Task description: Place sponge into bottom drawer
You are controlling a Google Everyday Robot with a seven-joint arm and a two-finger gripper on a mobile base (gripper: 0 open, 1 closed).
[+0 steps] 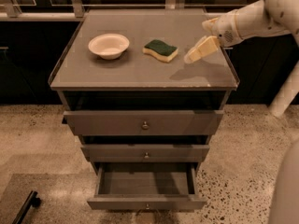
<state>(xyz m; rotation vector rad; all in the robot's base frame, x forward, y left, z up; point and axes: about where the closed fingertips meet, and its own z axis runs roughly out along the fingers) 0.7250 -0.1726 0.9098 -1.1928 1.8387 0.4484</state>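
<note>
The sponge (161, 50), pale yellow with a dark green top, lies on the cabinet top (140, 73), right of centre. My gripper (196, 42) hangs just above the cabinet top, a short way right of the sponge and not touching it. Its two cream fingers (201, 50) are spread apart and empty. The bottom drawer (145, 202) is pulled out at the foot of the cabinet; its shallow box shows nothing inside.
A cream round bowl (109, 45) stands on the cabinet top left of the sponge. The top drawer (144, 123) and middle drawer (145, 153) sit slightly out. A white robot part (285, 190) fills the lower right corner. The floor is speckled.
</note>
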